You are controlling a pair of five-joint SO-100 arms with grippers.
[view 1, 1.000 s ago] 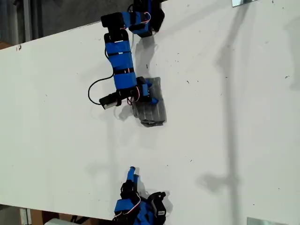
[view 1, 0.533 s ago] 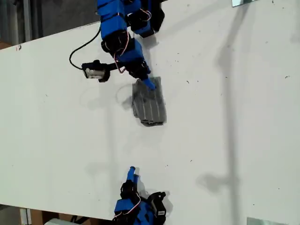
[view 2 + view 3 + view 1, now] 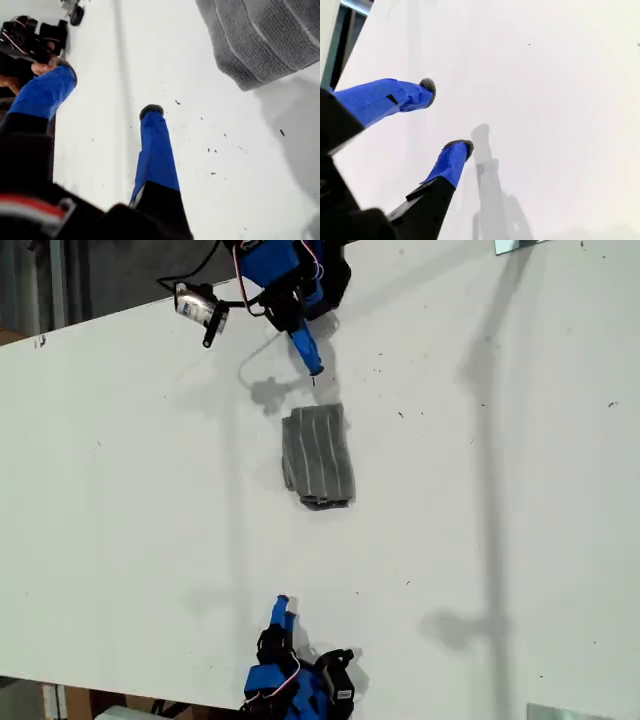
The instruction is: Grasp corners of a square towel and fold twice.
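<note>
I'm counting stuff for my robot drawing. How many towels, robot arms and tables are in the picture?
Towel: 1
Arms: 2, one by the exterior view's top, one by its bottom
Table: 1
Total: 4

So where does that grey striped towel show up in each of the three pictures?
Exterior view: the towel lies folded near the table's middle, below the upper arm.
First wrist view: one corner of it shows at the picture's edge, beyond my first gripper, fingers apart.
Second wrist view: not in it.
Shared landmark: the white table, with dark specks.
</note>
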